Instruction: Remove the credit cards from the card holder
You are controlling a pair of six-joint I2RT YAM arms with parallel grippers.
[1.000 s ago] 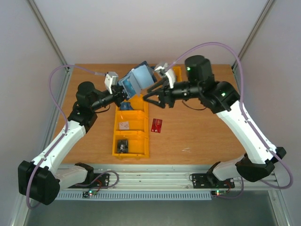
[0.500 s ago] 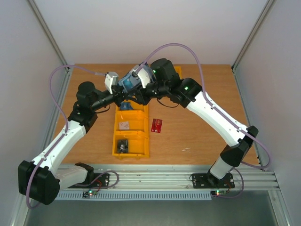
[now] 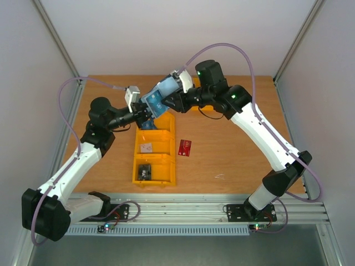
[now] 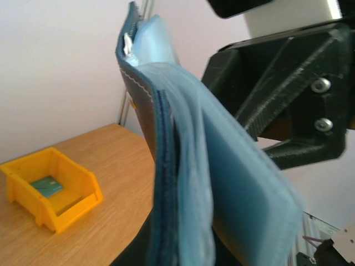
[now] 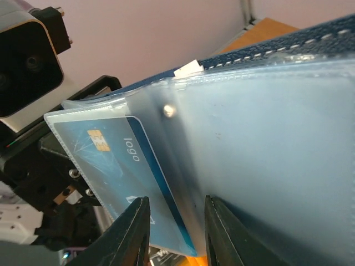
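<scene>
— Card holder [image 3: 161, 97] was up off the tabletop [image 3: 238, 160], wasn't it?
— Yes. The left fingers [image 3: 145, 114] pinched its lower end from seven o'clock, and it hung open in the air, long axis running seven to one.
— And the right arm?
— Nearer the pockets. The right fingers [image 5: 137, 224] were spread, straddling the bottom corner of a blue card [image 5: 125, 166] in a clear sleeve. That card lay toward eight, slanting eleven to five.
— So a squeeze, then a pull toward six?
— I'd have guessed so. A red card [image 3: 184, 147] lay flat below, at five o'clock.
</scene>
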